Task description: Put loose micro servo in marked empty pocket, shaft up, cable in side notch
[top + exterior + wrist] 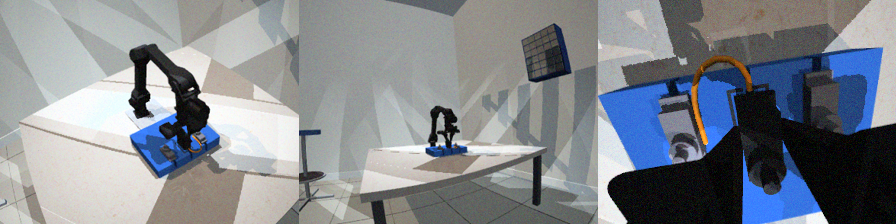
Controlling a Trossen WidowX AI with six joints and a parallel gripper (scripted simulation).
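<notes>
The loose servo is black in the wrist view, upright with its output shaft towards the camera. My gripper is shut on it, low over the middle of the blue deck. The pocket's marked outline shows around the servo's far end and left side; the servo and fingers hide the rest. I cannot tell how far down the servo is. Its orange cable leaves the far end, arches over the deck's far edge and bends back beside the left servo, not along the notch.
A grey servo sits in the deck on the left in the wrist view, close to the fingers. Another servo sits on the right. Dark notches cut the deck's edge beside them. The table carries the deck.
</notes>
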